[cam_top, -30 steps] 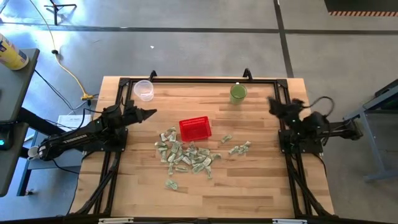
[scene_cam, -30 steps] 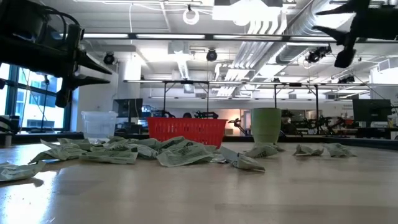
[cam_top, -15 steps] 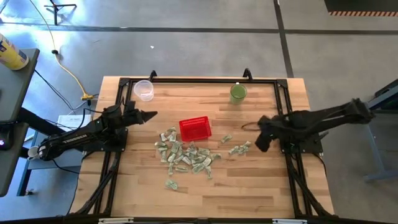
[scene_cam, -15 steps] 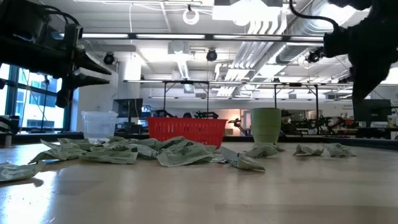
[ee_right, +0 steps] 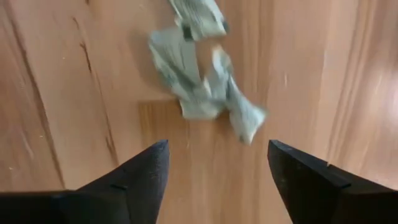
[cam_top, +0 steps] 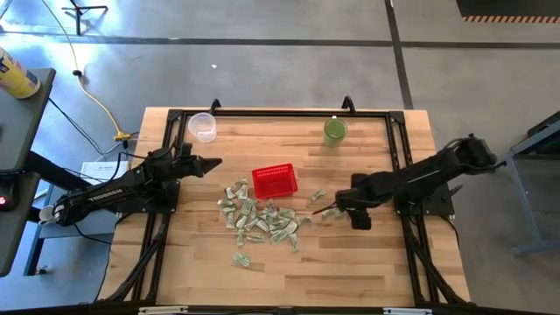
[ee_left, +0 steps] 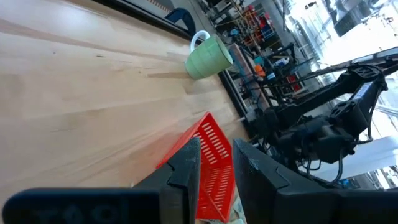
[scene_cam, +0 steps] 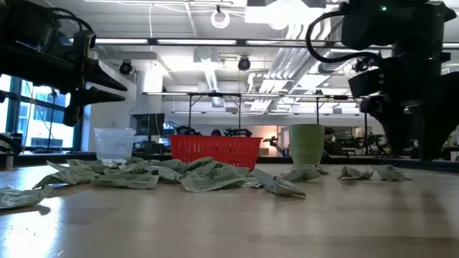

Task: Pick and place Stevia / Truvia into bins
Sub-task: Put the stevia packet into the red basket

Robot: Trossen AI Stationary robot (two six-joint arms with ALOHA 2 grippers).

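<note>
My right tool [cam_top: 334, 210] hangs low over the table [cam_top: 367, 262], its two fingers [ee_right: 134, 177] spread well apart, nothing between them. Just ahead of the fingertips lies a small cluster of Stevia sachets [ee_right: 202, 87], crumpled and touching one another, flat on the wood. Seen from above, that cluster [cam_top: 337, 208] sits at about four o'clock from the red basket [cam_top: 275, 181], near it but apart. The main heap of sachets [cam_top: 261, 222] lies at six o'clock from the basket, spreading from just beside its near edge outward; one stray sachet [cam_top: 241, 259] lies farther out at seven o'clock. My left tool [cam_top: 210, 162] waits above the table at nine o'clock from the basket, its fingers [ee_left: 186, 168] close together with a narrow gap, holding nothing. A green cup [cam_top: 335, 131] stands at two o'clock, a clear cup [cam_top: 202, 126] at ten o'clock.
</note>
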